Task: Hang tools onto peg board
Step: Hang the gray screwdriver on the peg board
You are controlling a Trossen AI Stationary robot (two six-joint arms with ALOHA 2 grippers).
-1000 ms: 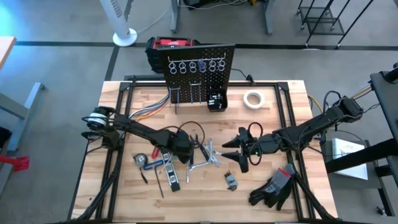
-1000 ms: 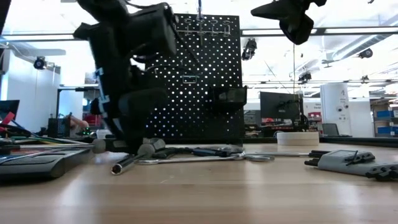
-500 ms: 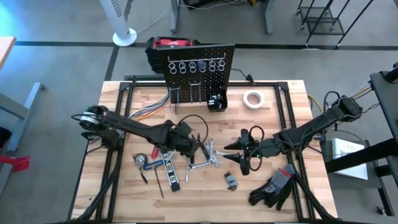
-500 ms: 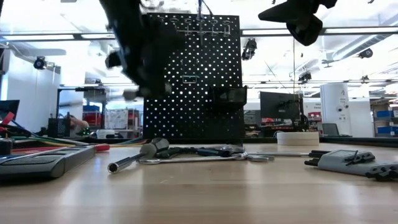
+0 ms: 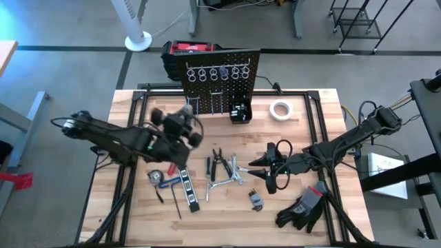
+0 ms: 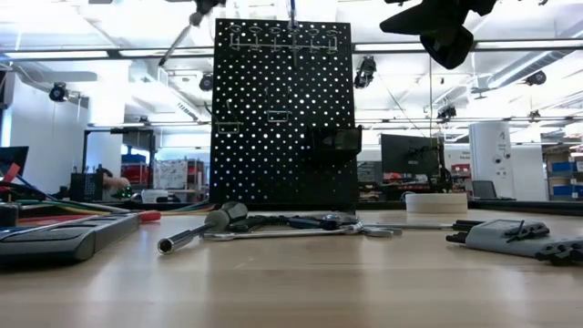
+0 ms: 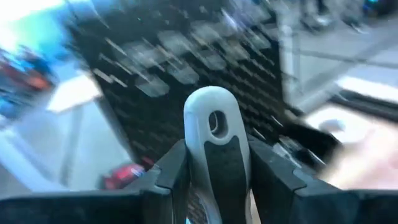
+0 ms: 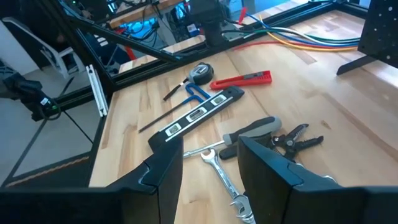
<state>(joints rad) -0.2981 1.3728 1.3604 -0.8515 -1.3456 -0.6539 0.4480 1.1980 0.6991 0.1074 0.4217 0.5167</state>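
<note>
My left gripper [image 5: 180, 125] is raised above the table's left middle, in front of the peg board [image 5: 220, 74], and is shut on a tool with a grey-and-black handle [image 7: 214, 143]. A thin silver shaft [image 6: 178, 41] slants down at the top of the low view. My right gripper [image 5: 265, 173] hovers open and empty over the table's right middle; it also shows in the right wrist view [image 8: 211, 163]. Pliers [image 5: 217, 164], wrenches [image 5: 231, 176], a level [image 5: 188, 189] and a tape measure [image 5: 156, 177] lie flat on the table. My left gripper pinches the handle between its two fingers, by its two sides [image 7: 186, 163], a little back from its free end. The rounded grey end with a hole [image 7: 214, 118] sticks out past the fingertips toward the peg board. The tool is lifted clear of the table.
A white tape roll [image 5: 279, 109] lies at the far right and black gloves [image 5: 303, 207] at the near right. A red-and-black box [image 5: 187, 49] stands behind the peg board. A small black bin [image 5: 240, 111] sits at the board's foot.
My left gripper has risen from the pile of tools in the table's middle and gone toward the far-left, toward the peg board, carrying the grey-and-black-handled tool clear of the table. In the low view it has left the picture upward.
</note>
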